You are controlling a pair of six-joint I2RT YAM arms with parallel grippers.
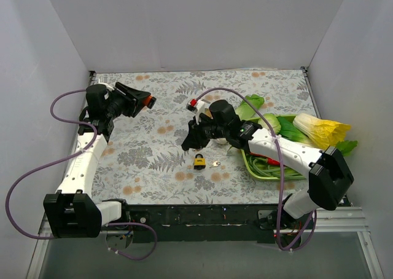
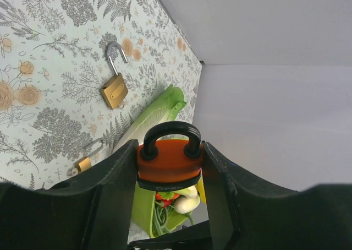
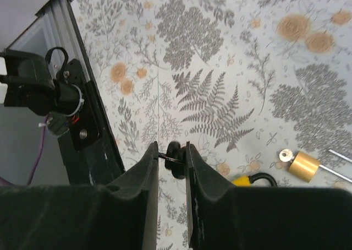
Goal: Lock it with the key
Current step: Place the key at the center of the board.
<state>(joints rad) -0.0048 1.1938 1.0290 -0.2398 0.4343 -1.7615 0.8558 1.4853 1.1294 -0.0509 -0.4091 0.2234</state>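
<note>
Orange padlock sits clamped in left hand, two brass padlocks lie loose; right hand pinches apparently one key.

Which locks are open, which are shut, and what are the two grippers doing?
orange padlock: shackle shut, gripped.
left gripper: shut on orange padlock.
brass padlock: shackle open, lying on table.
small brass padlock: too small to tell.
yellow padlock: lying on table, shackle unclear.
right gripper: shut on black key.
</note>
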